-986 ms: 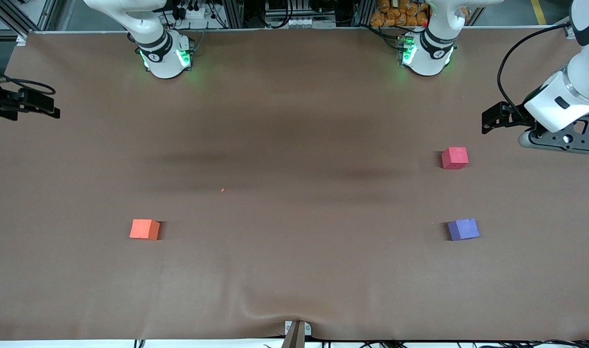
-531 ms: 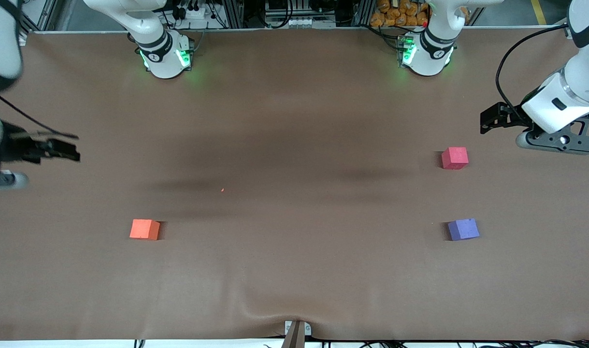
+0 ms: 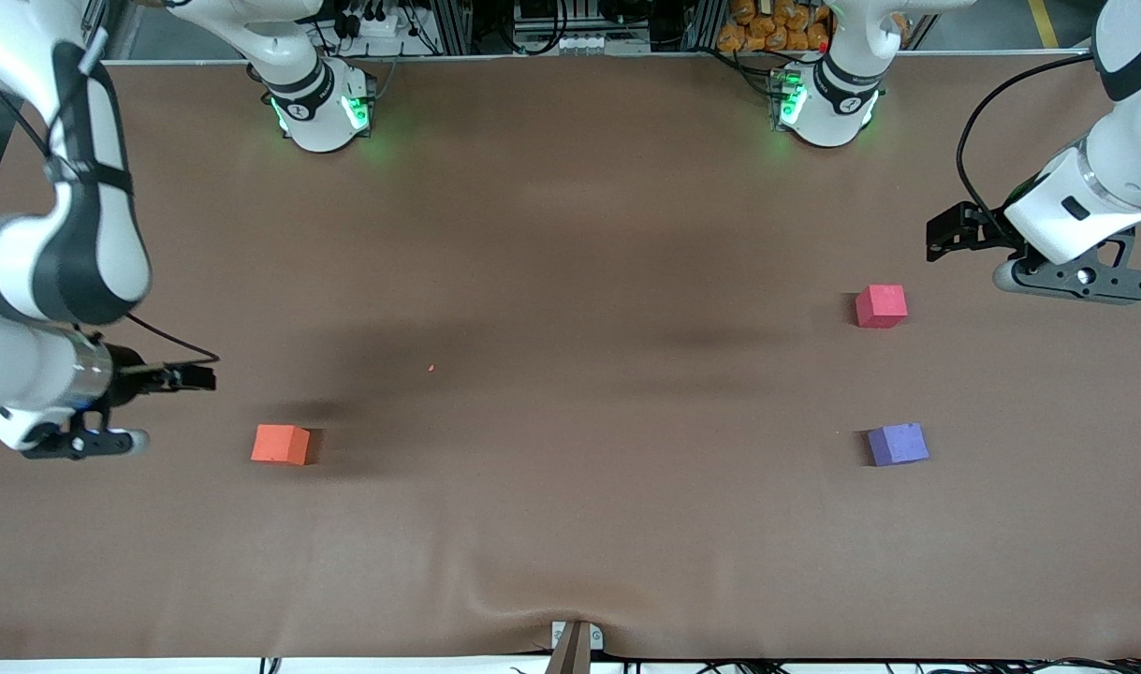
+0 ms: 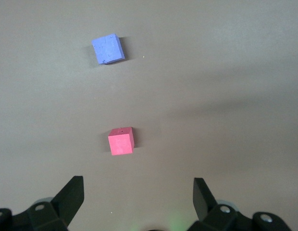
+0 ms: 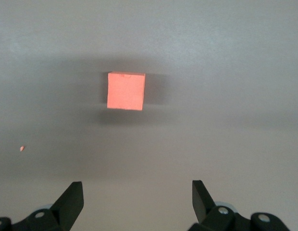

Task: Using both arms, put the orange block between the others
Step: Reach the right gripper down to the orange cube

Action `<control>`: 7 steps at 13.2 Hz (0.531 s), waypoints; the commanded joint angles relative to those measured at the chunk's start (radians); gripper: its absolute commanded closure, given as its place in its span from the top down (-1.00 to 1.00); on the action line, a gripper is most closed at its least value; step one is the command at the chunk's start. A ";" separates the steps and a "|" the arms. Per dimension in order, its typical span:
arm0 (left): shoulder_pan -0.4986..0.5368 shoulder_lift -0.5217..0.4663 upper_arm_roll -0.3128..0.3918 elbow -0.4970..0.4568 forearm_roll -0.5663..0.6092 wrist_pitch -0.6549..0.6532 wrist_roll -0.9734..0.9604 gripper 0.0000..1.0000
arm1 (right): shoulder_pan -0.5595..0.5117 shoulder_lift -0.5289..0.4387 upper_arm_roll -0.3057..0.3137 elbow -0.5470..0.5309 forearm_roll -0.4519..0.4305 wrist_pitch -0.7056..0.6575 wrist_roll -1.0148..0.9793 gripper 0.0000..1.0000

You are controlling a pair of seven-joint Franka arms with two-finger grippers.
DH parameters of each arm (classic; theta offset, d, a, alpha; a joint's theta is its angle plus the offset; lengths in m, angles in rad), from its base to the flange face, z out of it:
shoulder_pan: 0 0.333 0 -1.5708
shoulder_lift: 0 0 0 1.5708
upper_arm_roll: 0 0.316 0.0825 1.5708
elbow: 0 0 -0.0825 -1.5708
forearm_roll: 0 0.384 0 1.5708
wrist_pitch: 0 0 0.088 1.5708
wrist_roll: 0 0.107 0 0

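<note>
orange block on the brown table toward my right arm's end, untouched, my right gripper spread wide over bare table beside it, red-pink cube and purple-blue cube well apart from it, my left gripper agape near the red-pink one
</note>
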 commanded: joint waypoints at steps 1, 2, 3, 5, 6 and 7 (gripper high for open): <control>0.000 0.002 -0.008 0.005 0.026 -0.012 -0.014 1.00 | 0.005 0.056 -0.003 0.012 0.014 0.056 -0.002 1.00; 0.000 0.002 -0.008 0.005 0.026 -0.011 -0.014 1.00 | 0.006 0.085 -0.003 0.012 0.017 0.087 0.000 1.00; 0.000 0.002 -0.008 0.005 0.026 -0.011 -0.015 1.00 | 0.006 0.113 -0.003 0.010 0.026 0.122 0.002 1.00; 0.000 0.002 -0.008 0.005 0.026 -0.011 -0.014 1.00 | 0.005 0.150 -0.003 -0.014 0.083 0.211 0.011 1.00; 0.000 0.004 -0.008 0.005 0.026 -0.012 -0.014 1.00 | 0.005 0.173 -0.003 -0.020 0.121 0.259 0.011 1.00; 0.000 0.004 -0.008 0.005 0.026 -0.011 -0.014 1.00 | 0.008 0.200 -0.003 -0.024 0.137 0.300 0.011 1.00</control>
